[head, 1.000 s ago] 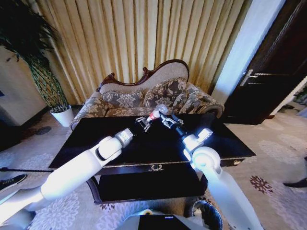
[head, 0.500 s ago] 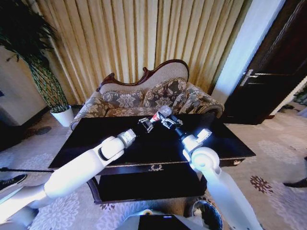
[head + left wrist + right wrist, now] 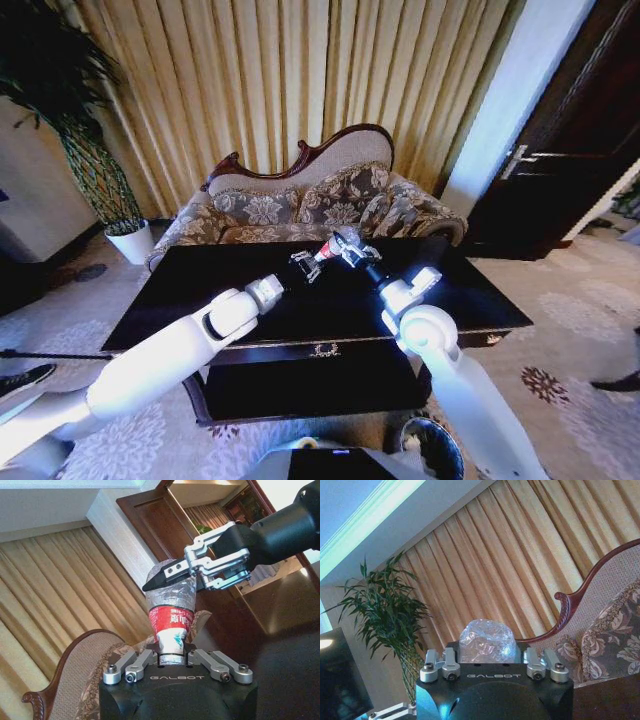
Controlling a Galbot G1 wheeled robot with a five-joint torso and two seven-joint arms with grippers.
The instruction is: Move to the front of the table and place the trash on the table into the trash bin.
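A small clear bottle (image 3: 328, 247) with a red label is held in the air over the far middle of the dark table (image 3: 200, 290). My left gripper (image 3: 306, 262) is shut on its neck end, and the left wrist view shows the bottle (image 3: 171, 622) standing up out of that gripper (image 3: 170, 652). My right gripper (image 3: 352, 248) has come in from the other side and is closing around the bottle's clear base (image 3: 487, 640), with one black finger (image 3: 167, 575) lying across it. The trash bin (image 3: 432, 447) stands on the carpet by the table's near right corner.
A floral sofa (image 3: 300, 205) stands right behind the table in front of gold curtains. A white plant pot (image 3: 130, 242) sits at the far left. A dark door (image 3: 570, 150) is at the right. Open carpet lies on both sides of the table.
The left gripper has carried the bottle a little to the right. The right gripper, apart from it before, now sits around the bottle's base.
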